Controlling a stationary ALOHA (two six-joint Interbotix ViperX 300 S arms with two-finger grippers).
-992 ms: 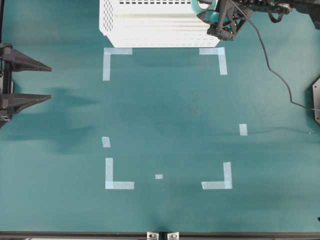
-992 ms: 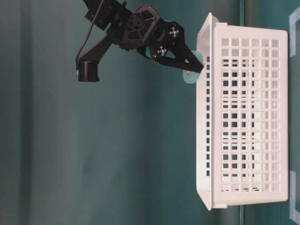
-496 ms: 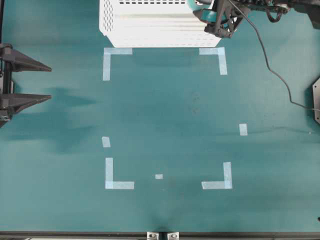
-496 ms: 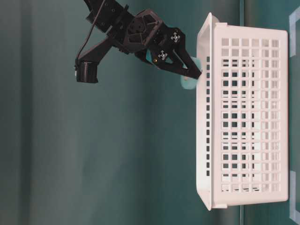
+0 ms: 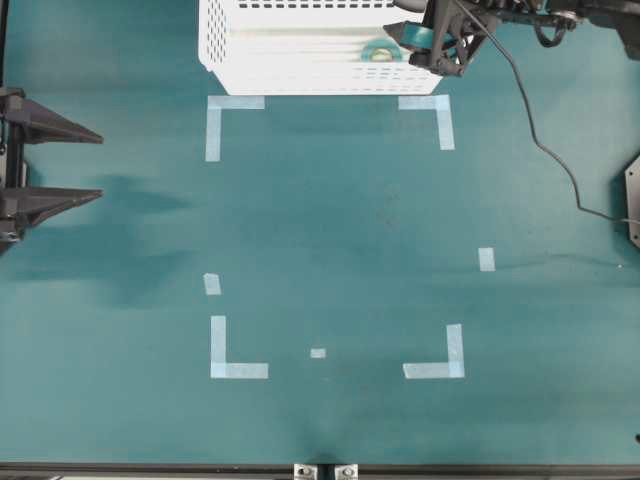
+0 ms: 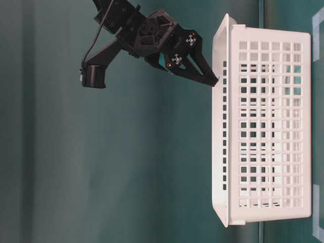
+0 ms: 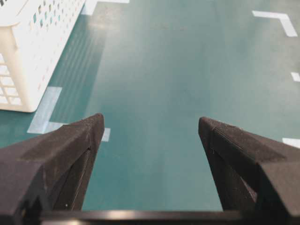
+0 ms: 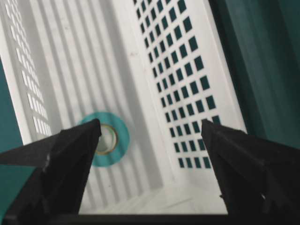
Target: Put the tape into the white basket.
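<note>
The basket (image 5: 300, 45) stands at the far edge of the table (image 5: 340, 220), just beyond the pale corner marks (image 5: 225, 112), and the tape (image 5: 378, 52) lies flat on its ribbed bottom near the right-hand end, close to the perforated wall; the right wrist view shows the roll face up, its tan core ringed by teal, with nothing gripping it. By the look of things the drop is made, so the step in hand is the retreat, and doing it well means lifting the right gripper (image 8: 150, 136) straight up off the rim before swinging it back, since its tips in the table-level view sit right at the basket's lip and a sideways pull could catch the wall and drag the light plastic across the table. Keeping the jaws wide during the lift also avoids nipping the rim. The right gripper (image 6: 202, 73) is spread wide and empty, released, poised above the basket's end with the tape showing below and between its fingers (image 8: 61, 164), not touching them as far as can be judged. The left gripper (image 7: 150, 136) is parked at the table's left side, well apart from the basket, jaws likewise spread, holding nothing, over bare table.
</note>
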